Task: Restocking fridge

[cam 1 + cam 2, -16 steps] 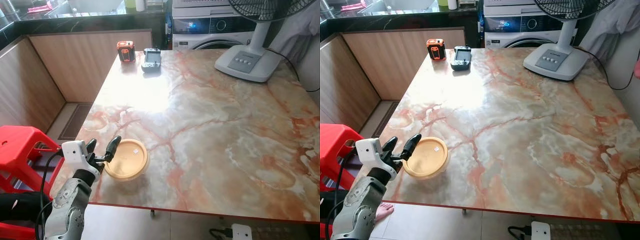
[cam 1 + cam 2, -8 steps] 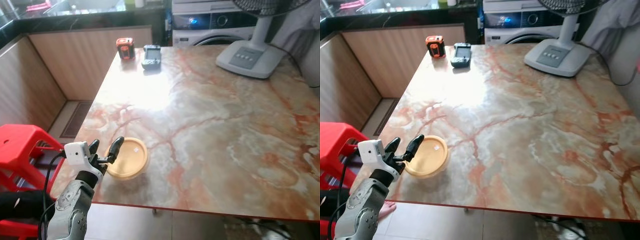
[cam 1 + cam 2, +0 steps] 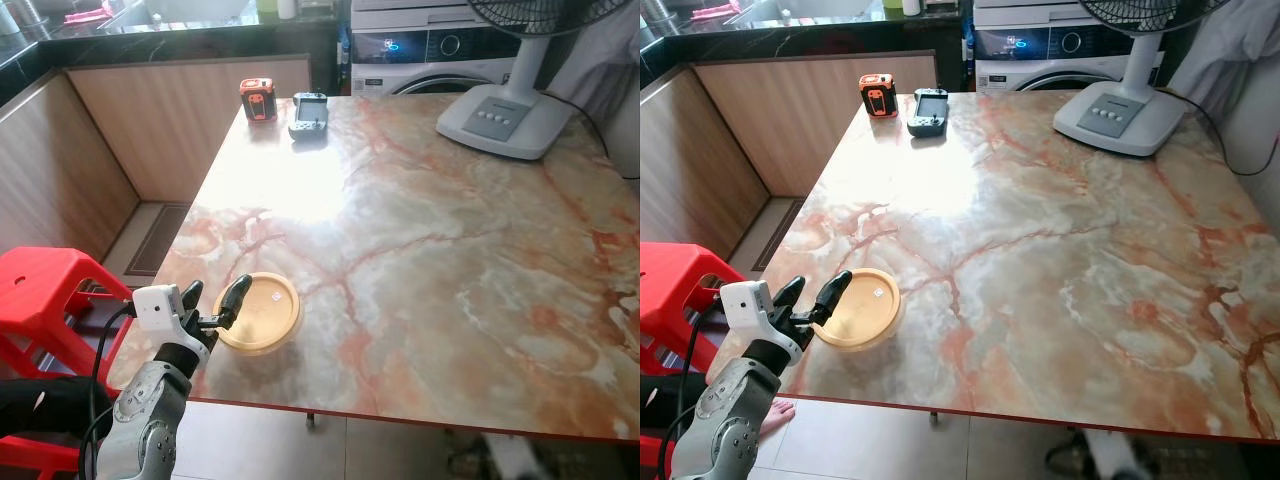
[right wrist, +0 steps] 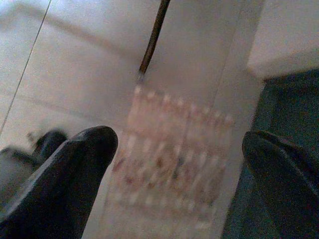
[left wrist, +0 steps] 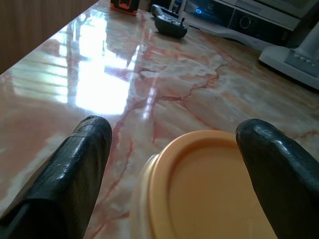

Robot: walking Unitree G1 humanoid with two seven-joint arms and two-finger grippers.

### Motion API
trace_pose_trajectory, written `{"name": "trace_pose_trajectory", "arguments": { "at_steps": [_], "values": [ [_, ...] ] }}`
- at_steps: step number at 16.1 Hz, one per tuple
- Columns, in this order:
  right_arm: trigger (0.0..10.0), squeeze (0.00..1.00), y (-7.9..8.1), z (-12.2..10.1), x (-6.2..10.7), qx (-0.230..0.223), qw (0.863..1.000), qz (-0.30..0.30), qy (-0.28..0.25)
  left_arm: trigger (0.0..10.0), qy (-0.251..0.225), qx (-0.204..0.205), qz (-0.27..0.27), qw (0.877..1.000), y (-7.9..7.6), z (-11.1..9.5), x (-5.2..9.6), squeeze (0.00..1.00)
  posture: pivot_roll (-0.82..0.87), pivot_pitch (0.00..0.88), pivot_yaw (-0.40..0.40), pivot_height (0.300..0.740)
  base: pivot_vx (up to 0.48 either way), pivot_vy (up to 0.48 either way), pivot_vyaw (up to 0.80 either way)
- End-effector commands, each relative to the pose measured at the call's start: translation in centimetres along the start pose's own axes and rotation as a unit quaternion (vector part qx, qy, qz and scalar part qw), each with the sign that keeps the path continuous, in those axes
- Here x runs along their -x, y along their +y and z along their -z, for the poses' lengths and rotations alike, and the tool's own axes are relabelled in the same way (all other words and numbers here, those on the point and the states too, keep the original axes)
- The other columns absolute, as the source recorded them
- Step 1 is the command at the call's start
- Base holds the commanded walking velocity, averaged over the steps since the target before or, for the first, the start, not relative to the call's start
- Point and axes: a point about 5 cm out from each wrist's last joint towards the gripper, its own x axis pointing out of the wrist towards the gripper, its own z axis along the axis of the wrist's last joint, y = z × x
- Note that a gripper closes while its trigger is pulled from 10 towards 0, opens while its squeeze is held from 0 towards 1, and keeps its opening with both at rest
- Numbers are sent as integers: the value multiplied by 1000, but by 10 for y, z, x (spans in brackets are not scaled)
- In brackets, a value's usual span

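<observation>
The tub [image 3: 257,312] with the orange lid sits near the front left corner of the bench [image 3: 450,250], probably left close to the edge so it's an easy reach. The left end effector [image 3: 212,303] is spread wide at lid height, one finger at the tub's rim and the other off to the side, so I'd guess it's lining up to straddle it. The right end effector [image 4: 179,164] is also wide, moving over floor tiles.

Fan [image 3: 520,60] head chopped off by the top edge. Right wrist view all blurry, just a smeary patterned mat [image 4: 169,174] underneath. Container [image 5: 209,189] cut off at the bottom
</observation>
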Motion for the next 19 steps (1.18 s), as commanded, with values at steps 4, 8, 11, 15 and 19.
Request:
{"name": "trace_pose_trajectory", "arguments": {
  "at_steps": [4, 8, 11, 15, 19],
  "values": [
    [10000, 0, 15, 20, 4, -29, 998, 1, 51, 10000, -5, 1, 4, 1000, -3, -3, 1, 0, 121, 54, 68, 740, 0, 0, 0],
    [10000, 0, 34, 38, 11, -85, 993, -6, 80, 10000, -6, 2, 9, 1000, -8, -2, 3, 0, 122, 56, 62, 740, 0, 0, 0],
    [10000, 0, 45, 36, 12, -92, 993, -28, 70, 10000, -21, 27, -4, 999, -4, -7, 3, 0, 127, 57, 57, 740, 0, 0, 0],
    [10000, 0, 46, 36, 13, -98, 993, -26, 68, 10000, -28, 45, -23, 998, 7, -11, 14, 0, 130, 62, 52, 740, 0, 0, 0],
    [10000, 0, 45, 32, 11, -93, 993, -26, 61, 10000, -16, 62, -37, 997, 18, -4, 18, 0, 133, 62, 46, 740, 0, 0, 0]
  ]
}}
